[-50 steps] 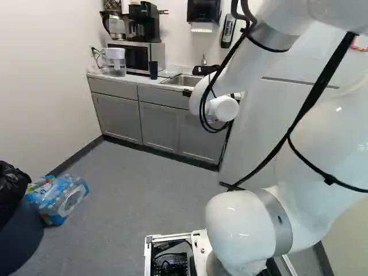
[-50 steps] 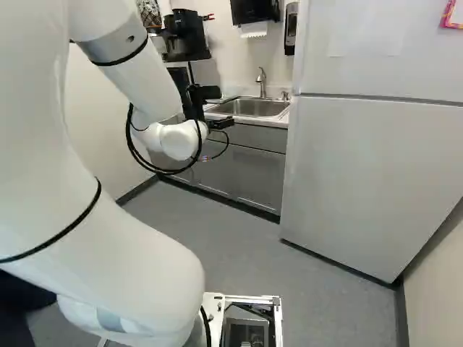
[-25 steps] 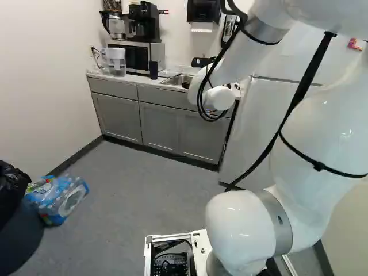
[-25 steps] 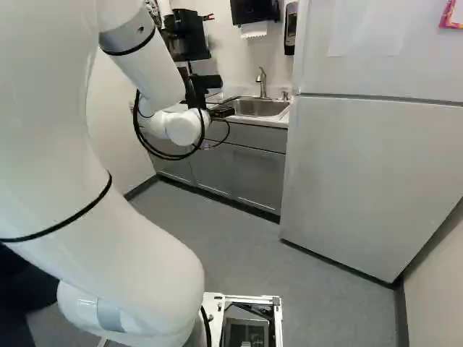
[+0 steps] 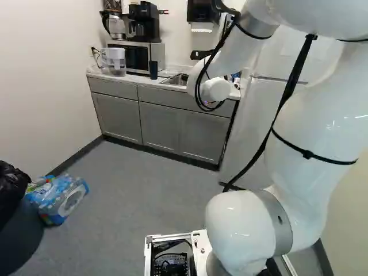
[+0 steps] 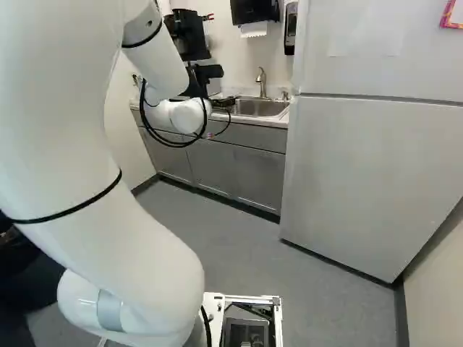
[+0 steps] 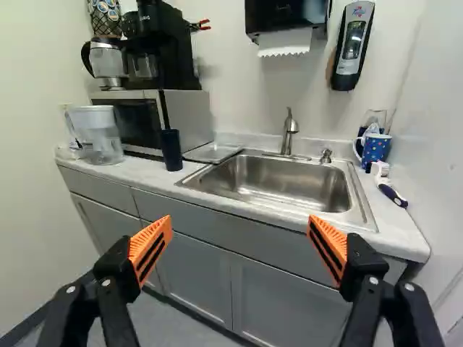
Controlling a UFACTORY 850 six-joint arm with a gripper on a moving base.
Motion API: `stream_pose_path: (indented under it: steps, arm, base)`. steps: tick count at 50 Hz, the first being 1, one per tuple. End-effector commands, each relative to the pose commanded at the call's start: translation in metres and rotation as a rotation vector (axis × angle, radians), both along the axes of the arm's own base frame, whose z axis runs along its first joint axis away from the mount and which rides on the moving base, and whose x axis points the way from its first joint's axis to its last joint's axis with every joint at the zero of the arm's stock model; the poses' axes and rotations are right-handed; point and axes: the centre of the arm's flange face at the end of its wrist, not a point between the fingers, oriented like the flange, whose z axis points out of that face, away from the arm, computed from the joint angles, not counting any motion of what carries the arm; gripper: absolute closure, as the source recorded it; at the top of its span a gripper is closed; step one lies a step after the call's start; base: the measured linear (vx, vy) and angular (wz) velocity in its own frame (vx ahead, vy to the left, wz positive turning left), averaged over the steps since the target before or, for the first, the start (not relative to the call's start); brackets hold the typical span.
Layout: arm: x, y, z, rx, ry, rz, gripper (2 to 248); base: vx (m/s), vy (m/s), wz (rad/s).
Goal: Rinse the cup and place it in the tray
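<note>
Reaches toward the sink [image 7: 293, 181] with the claw [image 6: 228, 103] released, its two fingers spread wide and well apart. In the wrist view, opens toward the sink from the cabinet [image 7: 282, 303] side, with orange pads [image 7: 155, 233] angled inward.

Two possible cups to see, both outside the claw; cannot tell which is meant. On the microwave side of the sink, near its corner, see the dark cup [image 7: 171, 152]: tall, slim, plain, near black, upright on the counter [image 7: 134, 168]. Just over its rim, see a thin dark stick, inside or behind, cannot tell. On the fridge [image 6: 362, 166] side of the sink, find the mug [image 7: 376, 149]: squat, blue, spotted with pale and coloured dots, upright, with a light handle turned toward the sink.

Between the dark cup and the sink, find the tray [image 7: 213, 152], flat and low. Near the mug, beside the sink, find a brush [image 7: 391, 193] with pale bristles and a dark handle. At the back of the sink, note the tap [image 7: 289, 134]. Farther off past the dark cup, note the microwave [image 7: 189, 119] and a clear pitcher [image 7: 101, 137].
</note>
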Motion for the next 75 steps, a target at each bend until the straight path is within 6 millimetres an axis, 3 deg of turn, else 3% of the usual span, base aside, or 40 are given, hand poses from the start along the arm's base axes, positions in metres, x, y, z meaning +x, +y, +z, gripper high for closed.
stream_pose_path:
  steps: [75]
  arm:
    - [0.117,0.0,0.067,0.0,-0.081,0.0,3]
  base:
    - [0.0,0.0,0.0]
